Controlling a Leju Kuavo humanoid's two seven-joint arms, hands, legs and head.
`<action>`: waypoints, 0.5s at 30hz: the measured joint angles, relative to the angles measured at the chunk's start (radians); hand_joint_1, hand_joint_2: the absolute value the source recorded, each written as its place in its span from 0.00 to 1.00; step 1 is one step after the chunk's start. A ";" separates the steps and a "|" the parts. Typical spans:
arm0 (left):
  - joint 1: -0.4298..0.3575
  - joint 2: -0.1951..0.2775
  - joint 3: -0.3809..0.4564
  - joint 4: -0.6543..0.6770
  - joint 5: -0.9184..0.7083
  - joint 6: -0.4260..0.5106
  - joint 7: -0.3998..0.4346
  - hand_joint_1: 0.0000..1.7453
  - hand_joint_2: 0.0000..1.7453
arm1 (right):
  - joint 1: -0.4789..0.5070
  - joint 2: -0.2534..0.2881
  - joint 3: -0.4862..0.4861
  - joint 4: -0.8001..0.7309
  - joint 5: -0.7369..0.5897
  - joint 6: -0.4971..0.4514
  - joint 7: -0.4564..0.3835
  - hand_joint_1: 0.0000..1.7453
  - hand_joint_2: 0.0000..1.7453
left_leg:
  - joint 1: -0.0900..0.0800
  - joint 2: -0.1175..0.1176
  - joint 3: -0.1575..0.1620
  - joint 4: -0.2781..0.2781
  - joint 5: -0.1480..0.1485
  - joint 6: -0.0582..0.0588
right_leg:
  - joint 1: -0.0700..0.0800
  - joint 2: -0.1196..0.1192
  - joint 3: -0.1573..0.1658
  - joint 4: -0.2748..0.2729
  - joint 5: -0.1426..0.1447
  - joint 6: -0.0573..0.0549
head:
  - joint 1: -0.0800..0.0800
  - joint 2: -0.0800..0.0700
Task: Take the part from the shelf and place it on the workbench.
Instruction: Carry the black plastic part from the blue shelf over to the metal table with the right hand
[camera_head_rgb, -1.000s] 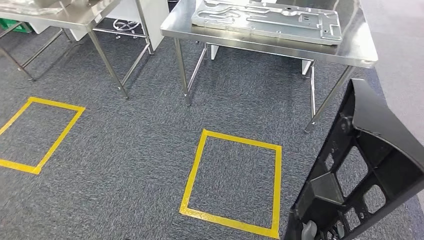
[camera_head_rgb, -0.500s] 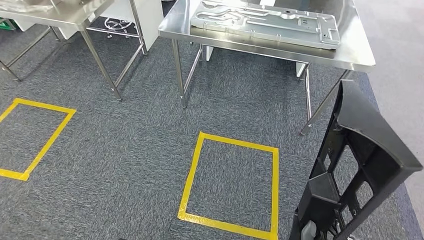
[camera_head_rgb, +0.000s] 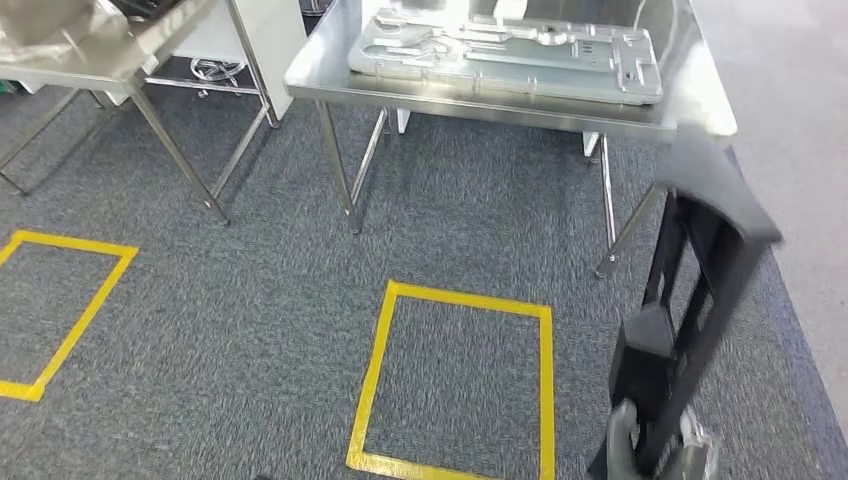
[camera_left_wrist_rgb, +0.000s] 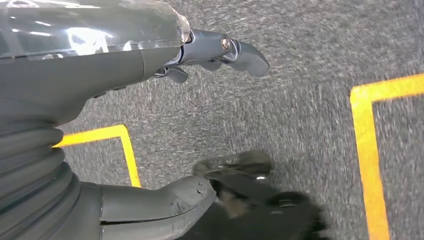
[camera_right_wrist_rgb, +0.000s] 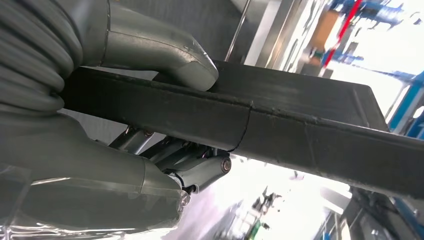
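No writing can be read. The right hand (camera_right_wrist_rgb: 150, 125) grips the black part (camera_head_rgb: 690, 320) above grey carpet (camera_head_rgb: 250, 300) with yellow tape squares (camera_head_rgb: 455, 385), near the steel workbench (camera_head_rgb: 520, 105). The left hand (camera_left_wrist_rgb: 150, 65) holds nothing, fingers apart.

High head view down over carpet (camera_head_rgb: 250, 300) toward workbench (camera_head_rgb: 690, 100); close wrist views, left also on carpet.

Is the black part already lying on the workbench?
No: the black part hangs upright beside the workbench, held in the right hand.
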 joint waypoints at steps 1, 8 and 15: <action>0.000 0.001 -0.007 0.000 -0.007 -0.002 0.002 0.00 1.00 | -0.031 -0.002 -0.002 0.007 0.013 -0.010 0.028 1.00 1.00 | 0.000 0.000 -0.032 0.020 -0.020 -0.002 | 0.000 0.004 0.010 0.000 -0.009 0.001 | -0.001 0.000; -0.002 0.016 -0.060 0.000 -0.035 -0.014 0.021 0.00 1.00 | -0.250 -0.038 0.002 0.097 0.075 -0.071 0.137 1.00 1.00 | -0.010 0.001 -0.056 -0.205 0.195 0.016 | 0.000 0.017 0.071 0.006 -0.068 0.029 | -0.002 0.000; -0.017 0.016 -0.100 0.000 -0.055 -0.018 0.023 0.00 1.00 | -0.418 -0.090 0.047 0.168 0.308 -0.103 0.234 1.00 1.00 | -0.003 -0.007 0.023 -0.259 0.181 0.048 | -0.013 -0.001 -0.061 0.222 -0.107 0.072 | 0.005 0.000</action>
